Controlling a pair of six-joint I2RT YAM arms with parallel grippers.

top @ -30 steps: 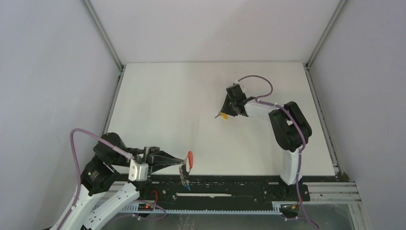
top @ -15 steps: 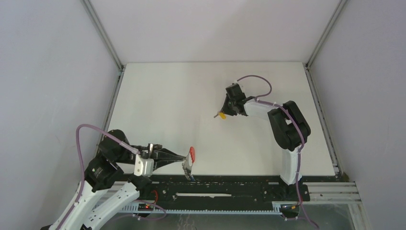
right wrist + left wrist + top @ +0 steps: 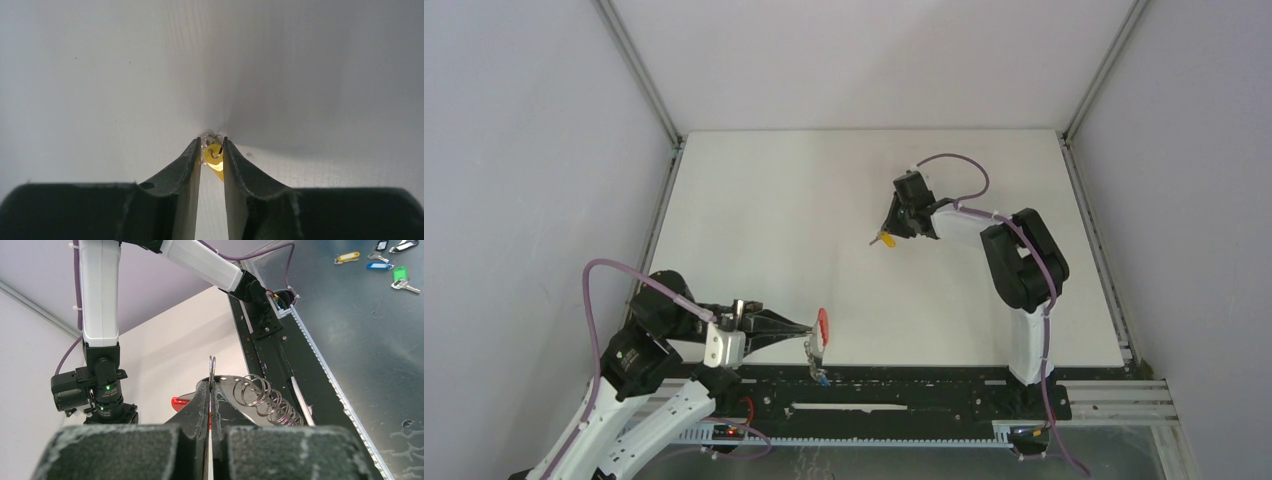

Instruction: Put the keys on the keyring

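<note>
Our left gripper (image 3: 210, 386) pinches the keyring (image 3: 822, 327) at the table's (image 3: 774, 220) near edge. Our right gripper (image 3: 211, 142) is closing around the yellow key (image 3: 214, 155) mid-table, but doesn't hold it yet.

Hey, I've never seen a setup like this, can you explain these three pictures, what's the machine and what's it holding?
These are two robot arms bolted at the near edge of a white table. The wide picture looks down from above; the other two come from a camera on each wrist, looking along its own fingers. The left gripper is shut on the keyring, a red tag with metal rings. The right gripper is closing around a small yellow key.
</note>
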